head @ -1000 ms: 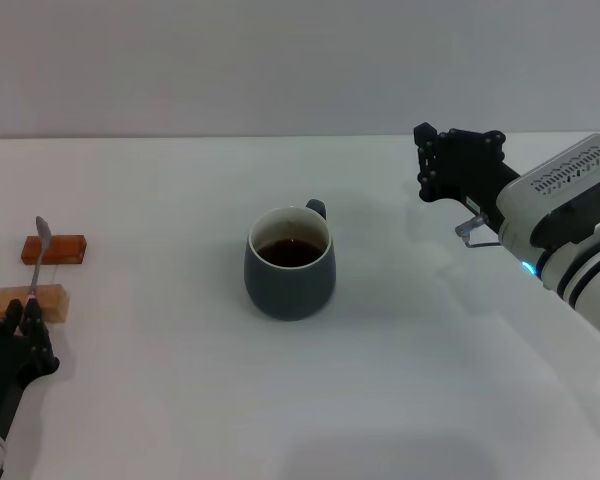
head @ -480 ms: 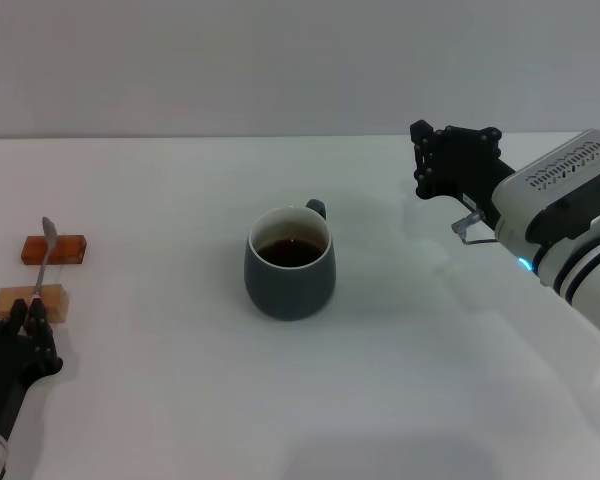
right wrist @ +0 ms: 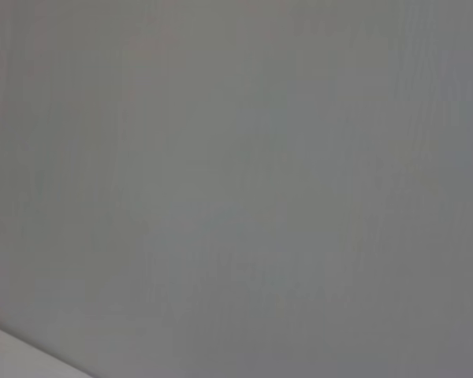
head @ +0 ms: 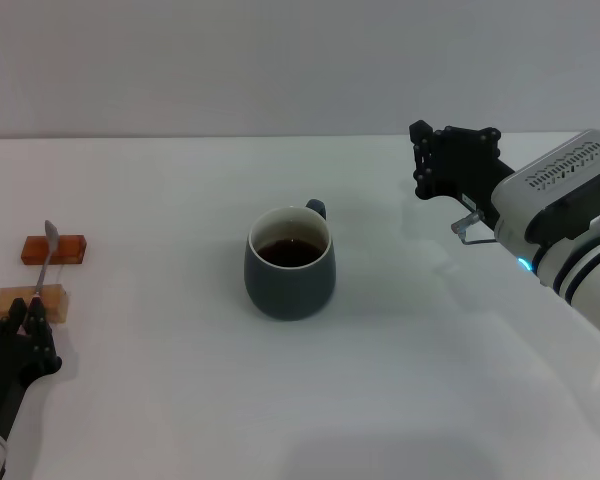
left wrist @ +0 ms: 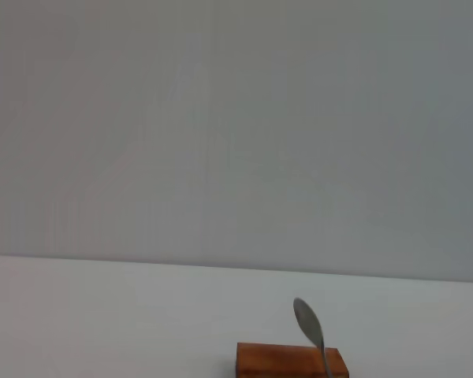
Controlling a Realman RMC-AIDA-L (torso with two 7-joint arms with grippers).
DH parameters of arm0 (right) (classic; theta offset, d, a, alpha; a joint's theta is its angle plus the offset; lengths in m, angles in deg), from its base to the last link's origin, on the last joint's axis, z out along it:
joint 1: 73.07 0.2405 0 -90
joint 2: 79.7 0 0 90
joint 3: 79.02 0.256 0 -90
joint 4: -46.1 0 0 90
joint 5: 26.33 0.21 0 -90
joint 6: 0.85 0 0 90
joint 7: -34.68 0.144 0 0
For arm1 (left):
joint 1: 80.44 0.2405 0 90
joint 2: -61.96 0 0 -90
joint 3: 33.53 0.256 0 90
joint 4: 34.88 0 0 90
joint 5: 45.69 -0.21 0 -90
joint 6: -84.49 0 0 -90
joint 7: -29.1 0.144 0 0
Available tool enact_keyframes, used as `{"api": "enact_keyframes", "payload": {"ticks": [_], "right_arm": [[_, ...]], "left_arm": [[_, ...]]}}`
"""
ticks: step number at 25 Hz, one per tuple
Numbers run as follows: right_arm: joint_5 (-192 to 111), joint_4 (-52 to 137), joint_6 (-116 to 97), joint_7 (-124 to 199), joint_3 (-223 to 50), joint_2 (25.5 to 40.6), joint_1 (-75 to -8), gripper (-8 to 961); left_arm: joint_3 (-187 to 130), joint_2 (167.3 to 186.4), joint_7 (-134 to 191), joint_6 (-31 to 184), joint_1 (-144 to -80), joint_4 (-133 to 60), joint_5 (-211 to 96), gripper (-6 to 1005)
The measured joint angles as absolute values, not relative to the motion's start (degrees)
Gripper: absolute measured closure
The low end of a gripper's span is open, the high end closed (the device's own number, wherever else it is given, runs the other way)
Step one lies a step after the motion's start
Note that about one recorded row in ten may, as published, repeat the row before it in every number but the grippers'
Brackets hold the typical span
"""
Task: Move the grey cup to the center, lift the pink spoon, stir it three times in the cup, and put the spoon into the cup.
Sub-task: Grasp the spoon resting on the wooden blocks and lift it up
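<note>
White table (head: 400, 400), plain surface. On it: grey cup (head: 290, 262) near the middle, upright, handle facing away, dark liquid inside. At the left edge, two wooden blocks, well apart from the cup: darker block (head: 54, 249) farther back, paler block (head: 32, 302) nearer.

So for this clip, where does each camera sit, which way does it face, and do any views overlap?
Head view: high on the robot, looking down at the table, the mug, the spoon held above two wooden blocks; left claw and right claw show.
Left wrist view: low, facing the wall across the table; no claw shows.
Right wrist view: faces bare wall; no claw shows.
Shared: head and left wrist views both show the spoon and far block.
</note>
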State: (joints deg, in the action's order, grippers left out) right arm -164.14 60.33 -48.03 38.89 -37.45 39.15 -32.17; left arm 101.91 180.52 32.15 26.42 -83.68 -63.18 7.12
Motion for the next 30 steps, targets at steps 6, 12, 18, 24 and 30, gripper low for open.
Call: {"api": "enact_keyframes", "payload": {"ticks": [6, 12, 18, 24, 30], "right_arm": [[-164.14, 60.27, -47.96, 38.90, -37.45, 39.22, -32.20, 954], [-164.15, 60.15, -47.95, 38.89, -37.45, 39.22, -32.13, 954], [-164.15, 59.93, -47.95, 38.89, -37.45, 39.22, -31.84, 954], [-164.15, 59.90, -47.95, 38.89, -37.45, 39.22, -31.77, 954], [-164.14, 59.89, -47.96, 38.89, -37.45, 39.22, -31.66, 954]], "left_arm": [[101.91, 180.47, 30.73, 26.40, -83.72, -62.94, 6.97, 824], [101.91, 180.44, 30.68, 26.28, -83.79, -62.83, 6.94, 766], [101.91, 180.47, 30.67, 26.17, -83.86, -62.83, 6.94, 746], [101.91, 180.52, 30.67, 26.12, -84.02, -62.72, 6.97, 747], [101.91, 180.53, 30.68, 26.13, -84.07, -62.66, 6.96, 747]]}}
